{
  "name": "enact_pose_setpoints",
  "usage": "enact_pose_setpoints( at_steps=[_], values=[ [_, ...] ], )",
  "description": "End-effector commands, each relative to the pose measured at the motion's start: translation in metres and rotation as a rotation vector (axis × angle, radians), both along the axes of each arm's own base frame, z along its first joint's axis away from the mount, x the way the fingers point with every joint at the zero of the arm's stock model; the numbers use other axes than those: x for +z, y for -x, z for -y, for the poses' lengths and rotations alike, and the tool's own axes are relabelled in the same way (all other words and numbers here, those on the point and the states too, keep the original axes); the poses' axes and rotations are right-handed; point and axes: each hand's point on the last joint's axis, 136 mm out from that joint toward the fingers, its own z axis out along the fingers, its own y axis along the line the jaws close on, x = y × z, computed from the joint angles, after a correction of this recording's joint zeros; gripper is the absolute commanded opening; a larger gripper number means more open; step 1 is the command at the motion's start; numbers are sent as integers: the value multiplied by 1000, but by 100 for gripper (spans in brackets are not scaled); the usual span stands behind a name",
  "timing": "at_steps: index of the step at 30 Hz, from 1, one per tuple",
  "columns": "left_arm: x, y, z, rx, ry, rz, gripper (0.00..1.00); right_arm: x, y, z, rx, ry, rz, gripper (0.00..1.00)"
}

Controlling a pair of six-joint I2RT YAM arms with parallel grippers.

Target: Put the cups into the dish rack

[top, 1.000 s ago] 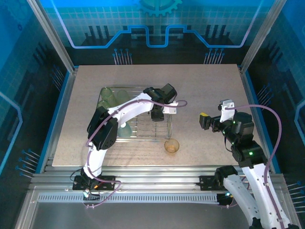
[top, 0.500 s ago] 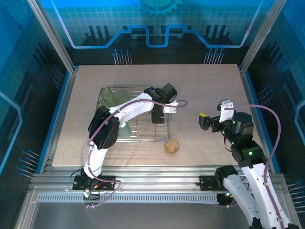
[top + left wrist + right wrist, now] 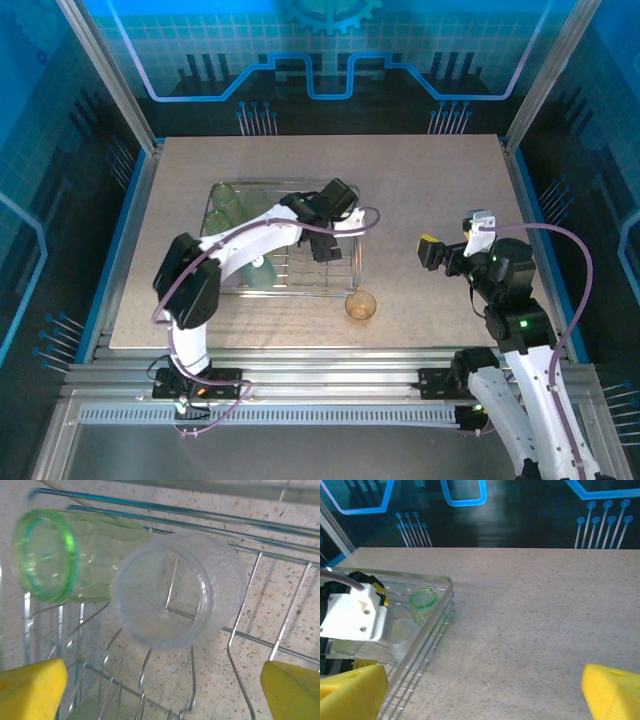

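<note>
We find the left claw point(image 3: 323, 243) above the dish rack point(image 3: 290, 287), its jaws spread wide and empty. In the left wrist view a clear cup point(image 3: 180, 591) rests on the rack wires with its mouth turned toward the camera. It touches a green cup point(image 3: 52, 555) beside it, and both are clear of the claw. More green cups point(image 3: 228, 200) sit in the rack's far left corner. An amber cup point(image 3: 361, 305) sits on the desk point(image 3: 430, 180), just outside the rack's near right corner. The right claw point(image 3: 432, 252) hangs over the desk, well right of the rack, wide open and holding nothing.
</note>
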Motion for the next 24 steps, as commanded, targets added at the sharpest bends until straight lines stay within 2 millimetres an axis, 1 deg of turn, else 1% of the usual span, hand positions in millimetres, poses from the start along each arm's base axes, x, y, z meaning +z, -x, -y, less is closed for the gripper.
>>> enact_pose_setpoints(
  at_steps=[1, 6, 9, 10, 11, 14, 15, 16, 18, 20, 21, 22, 24],
  values=[
    [38, 5, 7, 44, 177, 75, 99, 8, 0, -12, 64, -120, 13, 100],
    [70, 16, -8, 106, 304, 179, 99, -3, -4, -7, 28, -148, -118, 100],
    [95, 33, -9, 93, 494, 242, 99, -12, 0, -7, 18, -142, -270, 97],
    [104, 40, -8, 82, 576, 270, 99, -20, 2, -10, 29, -146, -341, 96],
    [114, 47, -8, 72, 660, 296, 99, -16, 3, -13, 41, -156, -380, 95],
    [132, 66, -8, 46, 859, 337, 99, -24, 9, -26, 79, -207, -505, 92],
    [133, 70, -10, 48, 898, 340, 99, -26, 11, -31, 86, -226, -538, 91],
    [135, 74, -11, 51, 936, 342, 99, -27, 12, -40, 110, -250, -562, 91],
    [133, 80, -10, 49, 982, 321, 99, -33, 17, -64, 170, -285, -611, 89],
    [131, 87, -9, 38, 1027, 293, 99, -45, 24, -89, 218, -225, -659, 89],
    [131, 89, -9, 41, 1051, 290, 99, -52, 28, -97, 232, -177, -673, 89],
    [132, 92, -10, 43, 1080, 289, 99, -60, 30, -103, 234, -127, -692, 89],
    [135, 98, -13, 36, 1134, 300, 99, -74, 33, -109, 227, -58, -729, 89]
  ],
)
